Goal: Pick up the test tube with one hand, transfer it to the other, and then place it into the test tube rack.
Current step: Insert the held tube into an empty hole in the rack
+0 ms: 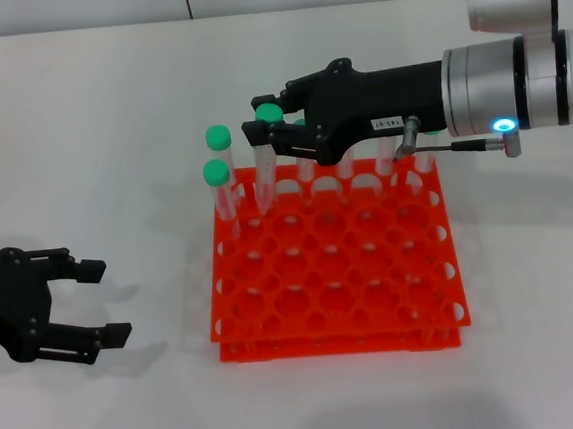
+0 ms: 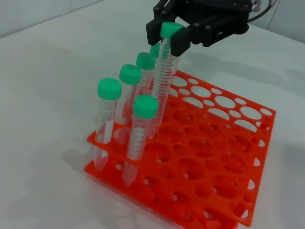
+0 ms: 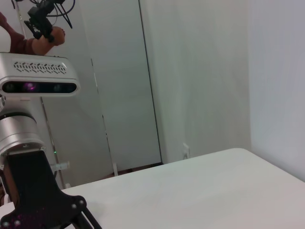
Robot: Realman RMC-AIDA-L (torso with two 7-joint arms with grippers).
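Note:
My right gripper (image 1: 265,124), black with a small white label, reaches in from the right over the back of the orange-red test tube rack (image 1: 340,346). It is shut on the green cap of the test tube (image 1: 265,166). The left wrist view shows the tube (image 2: 160,83) tilted, with its lower end down in a rack hole (image 2: 209,157) and the right gripper (image 2: 167,34) clamped at the cap. My left gripper (image 1: 102,303) hovers open and empty above the table at the left, apart from the rack.
Several other green-capped tubes stand in the rack's back and left holes, among them two at the left corner (image 1: 219,137) (image 1: 216,172) and a near one (image 2: 144,107). The front rows of holes hold nothing. A white table (image 1: 77,112) surrounds the rack.

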